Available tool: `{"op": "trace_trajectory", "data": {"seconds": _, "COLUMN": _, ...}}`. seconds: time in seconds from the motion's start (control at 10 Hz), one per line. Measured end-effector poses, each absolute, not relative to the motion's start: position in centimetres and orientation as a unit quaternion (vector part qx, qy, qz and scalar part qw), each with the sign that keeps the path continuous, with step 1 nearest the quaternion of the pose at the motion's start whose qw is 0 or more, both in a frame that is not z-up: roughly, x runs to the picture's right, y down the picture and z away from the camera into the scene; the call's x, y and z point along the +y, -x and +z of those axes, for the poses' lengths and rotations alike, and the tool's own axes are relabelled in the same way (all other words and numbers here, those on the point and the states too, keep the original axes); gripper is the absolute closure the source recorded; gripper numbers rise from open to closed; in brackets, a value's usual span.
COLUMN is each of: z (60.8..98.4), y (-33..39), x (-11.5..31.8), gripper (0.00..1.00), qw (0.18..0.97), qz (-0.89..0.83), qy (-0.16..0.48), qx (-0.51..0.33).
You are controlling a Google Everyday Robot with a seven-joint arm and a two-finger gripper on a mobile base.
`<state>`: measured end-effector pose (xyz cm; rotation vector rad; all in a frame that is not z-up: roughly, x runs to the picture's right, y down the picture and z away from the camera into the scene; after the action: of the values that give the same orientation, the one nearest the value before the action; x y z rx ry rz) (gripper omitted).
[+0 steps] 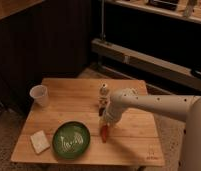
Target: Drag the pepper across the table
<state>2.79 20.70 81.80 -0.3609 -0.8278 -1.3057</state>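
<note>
Saw end effector (pixel 105 123) low over pepper (pixel 103 133), near bench (pixel 134 147) front edge, beside green plate (pixel 71 141); could not tell grip. Probably needed steady contact, slow level pull away from plate.

Single high view, angled down onto table (pixel 74 92), claw (pixel 105 122) above its middle
</note>
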Motion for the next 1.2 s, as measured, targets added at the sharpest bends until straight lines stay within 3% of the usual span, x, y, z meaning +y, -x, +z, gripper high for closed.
{"op": "trace_trajectory", "data": {"seconds": 1.2, "z": 81.7, "y": -3.74, "x": 21.1, "gripper": 1.0, "qw": 0.696, "qz": -0.592, "qy": 0.159, "qx": -0.373}}
